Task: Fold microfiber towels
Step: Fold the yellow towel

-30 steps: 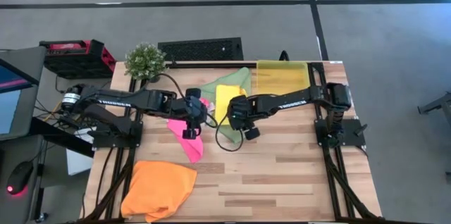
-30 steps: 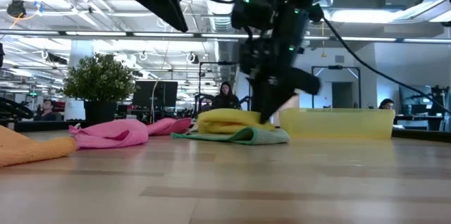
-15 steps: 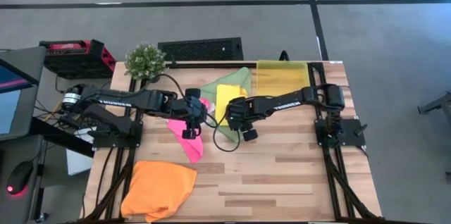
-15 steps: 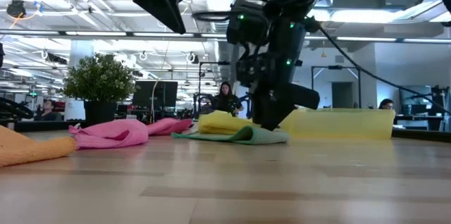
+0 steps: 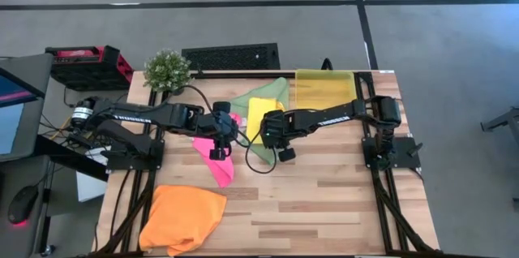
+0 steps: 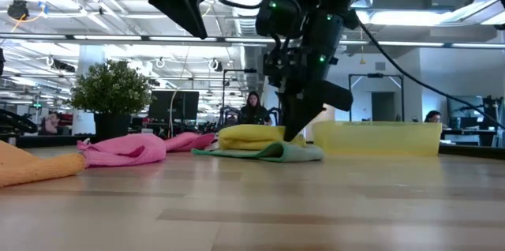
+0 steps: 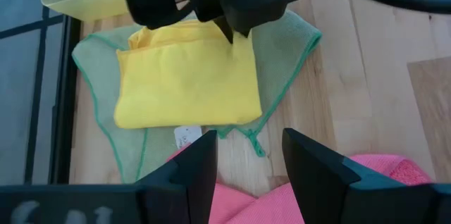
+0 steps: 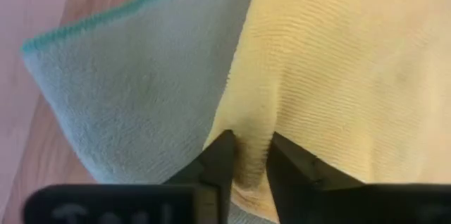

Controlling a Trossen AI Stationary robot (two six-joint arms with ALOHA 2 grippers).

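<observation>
No legible brand or label on the towels; a small white tag is lying at the folded bright yellow microfiber towel's edge, its print too small to read.

Right gripper is pressing down on the near edge of the yellow towel, fingers standing narrow and pinching a small ridge of yellow cloth between them. The yellow towel is lying on top of the spread pale green microfiber towel, mid-table toward the back.

Left gripper is hanging above the crumpled hot pink microfiber towel, fingers partly open, touching nothing.

Rumpled orange microfiber towel is sitting at the front left corner of the wooden table. Translucent yellow rectangular tray is at the back right, small potted green plant at the back left.
</observation>
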